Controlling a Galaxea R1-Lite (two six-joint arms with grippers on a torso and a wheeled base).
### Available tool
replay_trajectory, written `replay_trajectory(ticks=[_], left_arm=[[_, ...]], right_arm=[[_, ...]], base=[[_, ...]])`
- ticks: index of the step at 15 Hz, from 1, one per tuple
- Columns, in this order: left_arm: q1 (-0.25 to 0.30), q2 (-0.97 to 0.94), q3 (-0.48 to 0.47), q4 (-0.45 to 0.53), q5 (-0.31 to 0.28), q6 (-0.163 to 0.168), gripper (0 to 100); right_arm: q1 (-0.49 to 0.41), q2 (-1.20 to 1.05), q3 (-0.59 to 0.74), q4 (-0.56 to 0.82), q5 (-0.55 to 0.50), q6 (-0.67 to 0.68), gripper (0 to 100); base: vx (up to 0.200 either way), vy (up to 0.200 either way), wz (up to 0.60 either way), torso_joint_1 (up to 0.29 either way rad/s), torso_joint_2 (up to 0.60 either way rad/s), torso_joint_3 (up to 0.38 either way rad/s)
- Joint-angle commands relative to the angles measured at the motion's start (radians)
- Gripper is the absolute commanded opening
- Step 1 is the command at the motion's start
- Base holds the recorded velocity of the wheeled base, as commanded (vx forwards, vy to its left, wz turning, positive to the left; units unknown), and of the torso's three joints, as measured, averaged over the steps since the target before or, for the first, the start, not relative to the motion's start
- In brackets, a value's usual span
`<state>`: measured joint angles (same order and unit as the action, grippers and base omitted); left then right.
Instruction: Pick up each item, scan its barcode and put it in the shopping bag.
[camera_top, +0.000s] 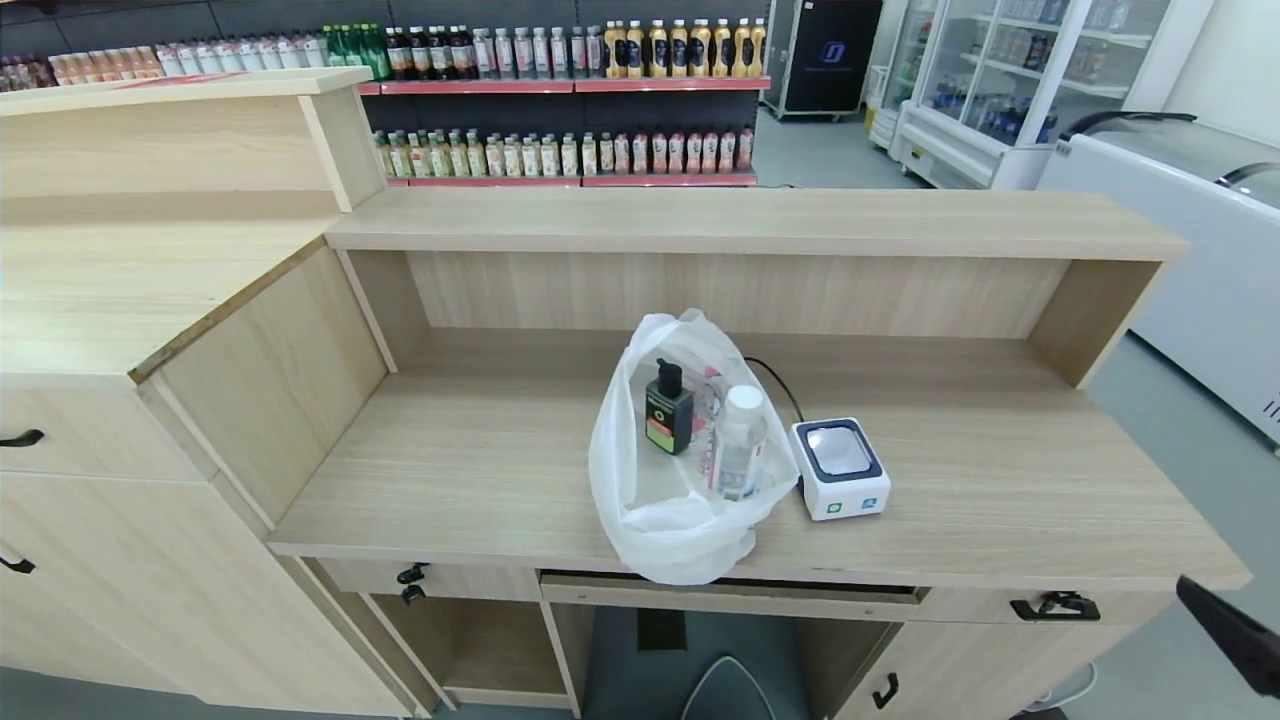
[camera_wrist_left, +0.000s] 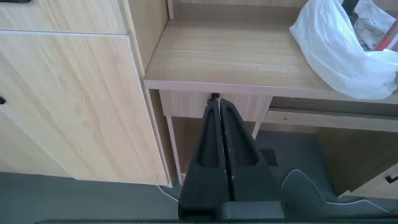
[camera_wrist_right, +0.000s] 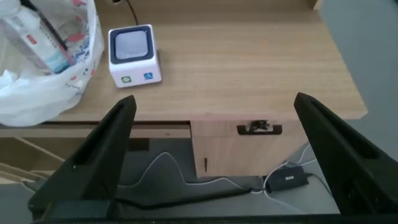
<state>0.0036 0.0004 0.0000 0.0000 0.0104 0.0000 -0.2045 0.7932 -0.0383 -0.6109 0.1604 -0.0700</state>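
Note:
A white plastic shopping bag stands open on the wooden counter. Inside it are a dark bottle with a black pump top and a clear bottle with a white cap. Beside the bag sits the white barcode scanner, also seen from the right wrist. My left gripper is shut and empty, held low in front of the counter's edge. My right gripper is open wide and empty, below the counter's front at the right. The bag lies off to one side of the left gripper.
A drawer with a black handle sits under the counter's right part. A raised shelf spans the back of the counter. A taller cabinet stands at the left. A cable runs from the scanner to the back.

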Motion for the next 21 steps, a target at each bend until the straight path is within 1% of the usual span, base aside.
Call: replay_trajectory(ticks=[1,2,3,4,5,6,11,21], left_arm=[[0.001,0.0,0.0,0.0,0.0,0.0,0],[0.001,0.0,0.0,0.0,0.0,0.0,0],[0.001,0.0,0.0,0.0,0.0,0.0,0],[0.001,0.0,0.0,0.0,0.0,0.0,0],[0.001,0.0,0.0,0.0,0.0,0.0,0],[0.001,0.0,0.0,0.0,0.0,0.0,0],[0.001,0.0,0.0,0.0,0.0,0.0,0],[0.001,0.0,0.0,0.0,0.0,0.0,0]], right_arm=[[0.057,-0.31,0.038,0.186,-0.004,0.016,100],[0.071,-0.448,0.038,0.318,-0.005,0.018,100],[0.079,-0.558,0.038,0.415,-0.009,0.016,100],[0.089,-0.663,0.038,0.496,-0.033,0.022,100],[0.1,-0.698,0.038,0.52,-0.085,0.027,100],[0.1,-0.695,0.038,0.51,-0.101,0.026,100],[0.1,-0.695,0.038,0.511,-0.11,0.079,100],[0.1,-0.695,0.038,0.513,-0.11,0.081,100]], base=[[0.0,0.0,0.0,0.0,0.0,0.0],[0.0,0.0,0.0,0.0,0.0,0.0],[0.0,0.0,0.0,0.0,0.0,0.0],[0.0,0.0,0.0,0.0,0.0,0.0],[0.0,0.0,0.0,0.0,0.0,0.0],[0.0,0.0,0.0,0.0,0.0,0.0],[0.0,0.0,0.0,0.0,0.0,0.0],[0.0,0.0,0.0,0.0,0.0,0.0]])
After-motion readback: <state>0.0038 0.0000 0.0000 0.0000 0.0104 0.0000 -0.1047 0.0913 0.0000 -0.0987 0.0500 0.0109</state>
